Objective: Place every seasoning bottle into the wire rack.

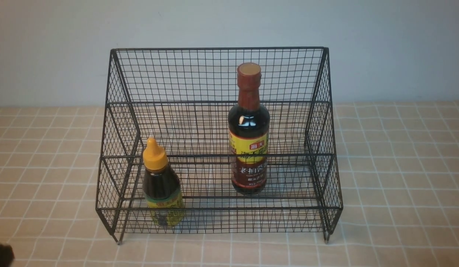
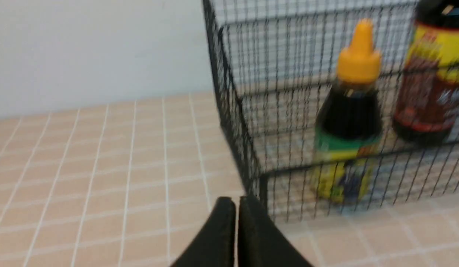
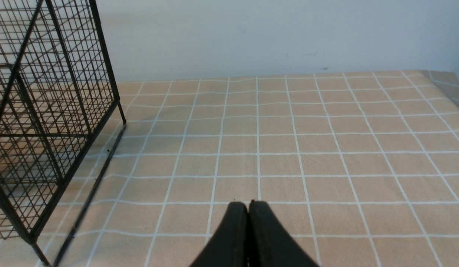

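My left pincer (image 2: 237, 222) was pressed together and empty, hanging near the rack's (image 1: 218, 74) left front corner. The squat bottle (image 1: 161, 185) stood upright on the front tier, left side. The tall bottle (image 1: 248, 129) stood upright on the tier behind, right of center. Both looked full, so probably heavy and slick; I'd grab the squat one round its body and the tall one just above its label. Rack itself looked stiff. My right pincer (image 3: 248, 222) was also pressed together, empty, over bare desk (image 3: 326, 148) beside the rack's right side.
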